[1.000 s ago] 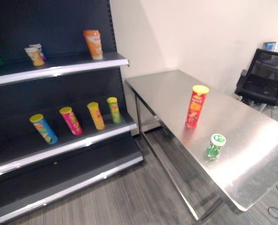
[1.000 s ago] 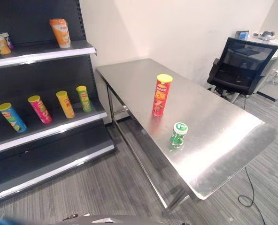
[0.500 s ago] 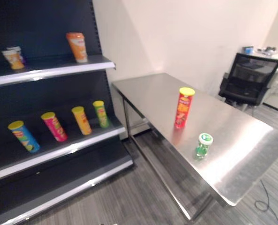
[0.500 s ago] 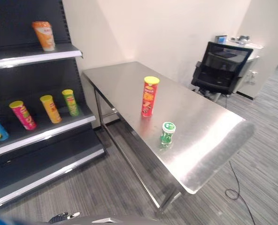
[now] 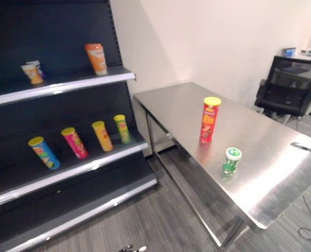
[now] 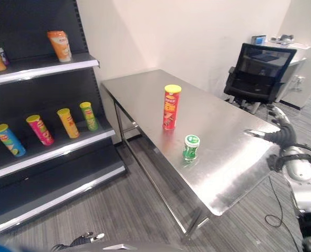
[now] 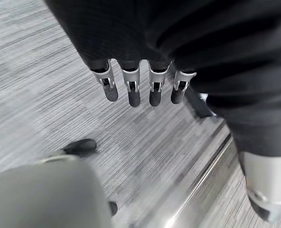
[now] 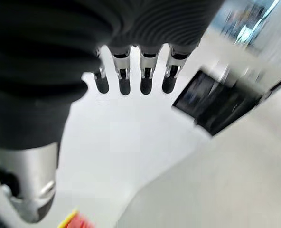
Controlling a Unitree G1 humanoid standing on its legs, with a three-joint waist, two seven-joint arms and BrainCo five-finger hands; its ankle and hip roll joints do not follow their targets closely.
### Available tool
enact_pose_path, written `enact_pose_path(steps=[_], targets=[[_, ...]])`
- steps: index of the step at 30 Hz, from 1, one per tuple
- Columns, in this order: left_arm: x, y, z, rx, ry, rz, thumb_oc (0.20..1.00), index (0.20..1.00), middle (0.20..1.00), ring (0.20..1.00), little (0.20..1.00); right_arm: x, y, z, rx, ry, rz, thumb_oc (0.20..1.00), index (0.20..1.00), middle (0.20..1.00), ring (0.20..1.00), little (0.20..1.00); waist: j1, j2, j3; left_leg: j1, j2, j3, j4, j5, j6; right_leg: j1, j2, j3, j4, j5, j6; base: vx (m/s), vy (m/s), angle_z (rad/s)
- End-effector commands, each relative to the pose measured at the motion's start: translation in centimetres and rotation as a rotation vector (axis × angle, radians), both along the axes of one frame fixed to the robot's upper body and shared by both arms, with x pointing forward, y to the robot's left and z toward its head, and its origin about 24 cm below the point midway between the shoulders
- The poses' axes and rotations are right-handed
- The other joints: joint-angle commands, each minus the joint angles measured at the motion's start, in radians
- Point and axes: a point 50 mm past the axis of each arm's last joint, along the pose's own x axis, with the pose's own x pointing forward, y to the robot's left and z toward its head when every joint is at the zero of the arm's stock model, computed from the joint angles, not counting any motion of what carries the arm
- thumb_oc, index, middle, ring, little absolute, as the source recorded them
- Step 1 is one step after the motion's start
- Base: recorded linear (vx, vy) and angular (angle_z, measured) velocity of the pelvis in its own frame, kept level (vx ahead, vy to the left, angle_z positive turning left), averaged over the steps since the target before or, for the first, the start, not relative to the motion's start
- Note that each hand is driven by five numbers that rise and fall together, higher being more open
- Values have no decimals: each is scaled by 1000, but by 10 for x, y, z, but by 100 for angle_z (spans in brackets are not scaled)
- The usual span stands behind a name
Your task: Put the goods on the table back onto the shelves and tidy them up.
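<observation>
A tall red chip can [image 5: 209, 119] with a yellow lid stands upright in the middle of the steel table [image 5: 176, 105]. A small green jar [image 5: 231, 160] with a white lid stands nearer the front edge. Off the table's right end, my right hand [image 6: 280, 134] hovers open, well clear of both; its straight fingers [image 8: 131, 78] hold nothing. My left hand [image 7: 140, 88] hangs low over the floor, open and empty. On the dark shelves [image 5: 87, 168], blue [image 5: 43, 152], pink [image 5: 74, 142], yellow [image 5: 102, 135] and green [image 5: 122, 128] cans lean in a row.
An orange cup [image 5: 96, 58] and two small cups [image 5: 32, 72] stand on the upper shelf. A black office chair [image 6: 260, 73] is behind the table's far right end, with a desk beyond it. Grey carpet lies between the shelves and the table.
The camera has swung, shifting the whole scene. My right hand has risen into view at the table's right end. The can and jar stand where they were.
</observation>
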Motion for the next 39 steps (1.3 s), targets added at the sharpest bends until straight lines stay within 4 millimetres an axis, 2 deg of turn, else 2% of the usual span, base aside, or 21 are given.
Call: enact_pose_path(steps=[1,7,14,22,39], targets=[[32,7,7,19,-81,-13,1000,1000,1000,1000,1000,17,15,10,-21,0,123,1000,1000,1000,1000,1000,13,-31,54,37,12,29,15,-38,-61,58,-16,-4,15,-70,55,-8,-11,9],[21,5,4,11,-50,12,1000,1000,1000,1000,1000,23,31,-9,-17,100,206,1000,1000,1000,1000,1000,25,-31,54,46,13,21,15,-39,-64,74,-16,-18,15,-78,51,4,-13,4],[20,4,4,10,-52,21,1000,1000,1000,1000,1000,26,44,-25,-55,187,261,1000,1000,1000,1000,1000,31,-27,57,52,15,15,15,-38,-65,80,-14,-25,15,-84,48,3,-3,2],[20,0,3,0,-64,28,1000,1000,1000,1000,1000,27,47,-30,-119,224,273,1000,1000,1000,1000,1000,39,-28,72,45,18,3,15,-34,-65,80,-15,-33,15,-87,47,18,-7,6],[16,5,4,16,-76,85,1000,1000,1000,1000,1000,32,57,-48,-137,272,274,1000,1000,1000,1000,1000,68,-34,89,27,16,-28,15,-29,-67,81,-17,-68,15,-96,44,20,-10,5]])
